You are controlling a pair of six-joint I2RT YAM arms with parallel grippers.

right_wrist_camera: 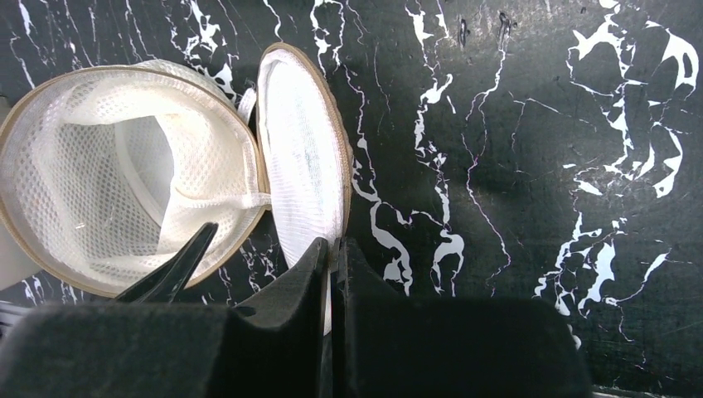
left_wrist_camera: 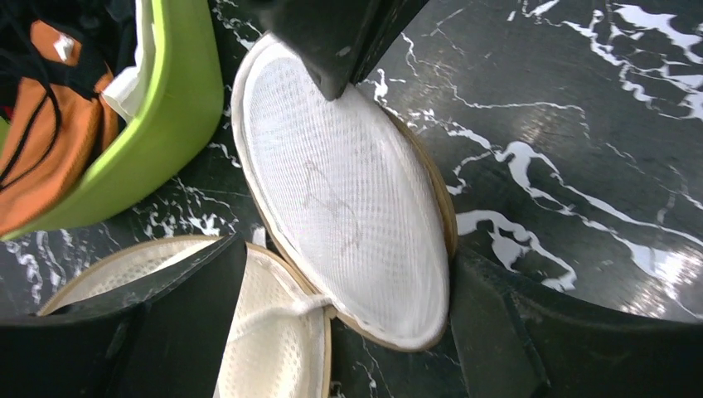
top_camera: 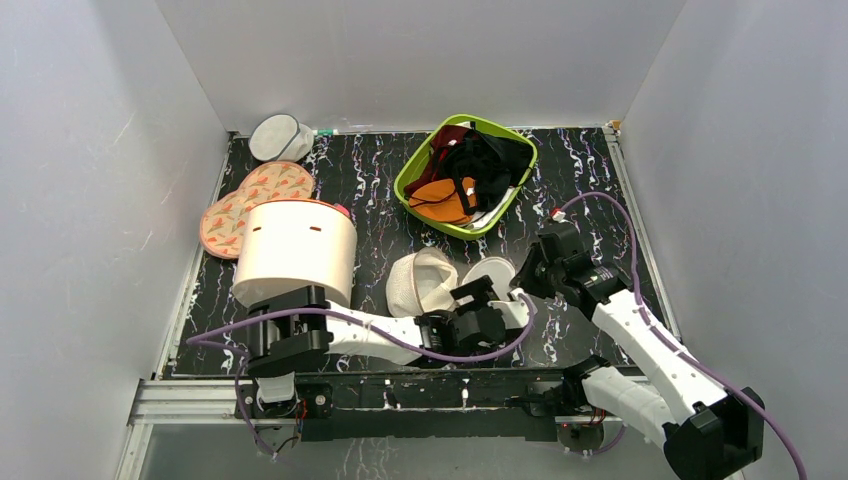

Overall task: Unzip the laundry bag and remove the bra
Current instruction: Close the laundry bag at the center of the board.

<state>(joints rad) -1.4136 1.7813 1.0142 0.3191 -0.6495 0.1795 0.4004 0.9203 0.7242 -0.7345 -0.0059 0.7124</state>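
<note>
The laundry bag lies unzipped mid-table, its off-white mesh body open and showing only mesh inside. Its round lid is folded out to the right, hinged by a strip. My right gripper is shut on the lid's rim, as the top view also shows. My left gripper is open, with the lid's near edge between its fingers and one finger over the bag body. The bra, orange with black straps, lies in the green basket and also shows in the left wrist view.
The green basket also holds a black garment and a dark red cloth. A large cream cylinder with red rim lies left of the bag. A greyer mesh pouch and patterned flat pads sit at the back left. Walls enclose three sides.
</note>
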